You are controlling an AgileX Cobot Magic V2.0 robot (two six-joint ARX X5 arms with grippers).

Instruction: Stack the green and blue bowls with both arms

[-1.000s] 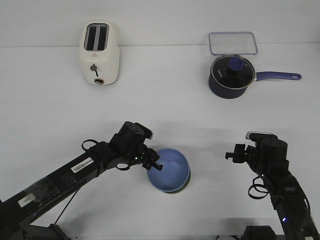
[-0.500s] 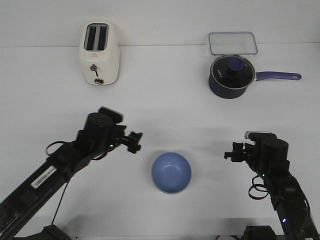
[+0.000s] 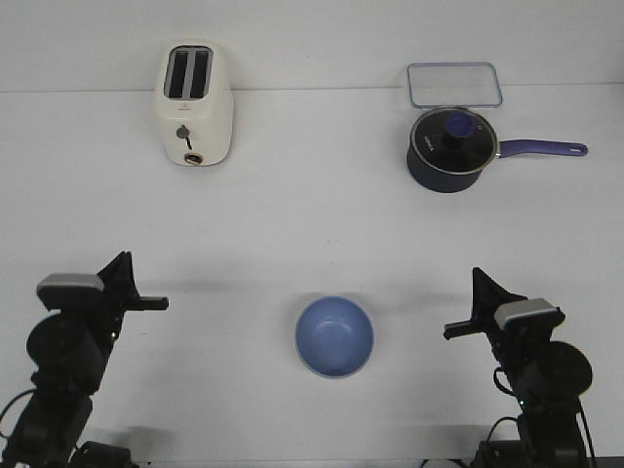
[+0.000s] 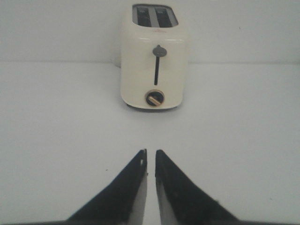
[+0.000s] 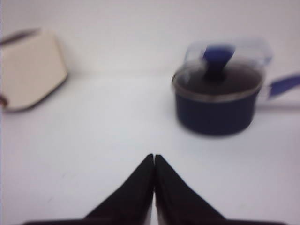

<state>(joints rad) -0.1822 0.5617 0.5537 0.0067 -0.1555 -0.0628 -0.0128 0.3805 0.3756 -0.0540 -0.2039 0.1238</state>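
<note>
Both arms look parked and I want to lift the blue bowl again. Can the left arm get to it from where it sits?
Probably yes. The table between the left claw and the blue bowl is bare, and the toaster and saucepan stand far back. The claw is shut and would have to open first.

Both arms are matte black — the left arm [image 3: 63, 366] and right arm [image 3: 541, 380] each carry a small grey-silver block at the wrist. Their grippers [image 4: 150, 157] taper to slim pointed black fingers [image 5: 140, 180], with thin black cables looping near the bases.
</note>
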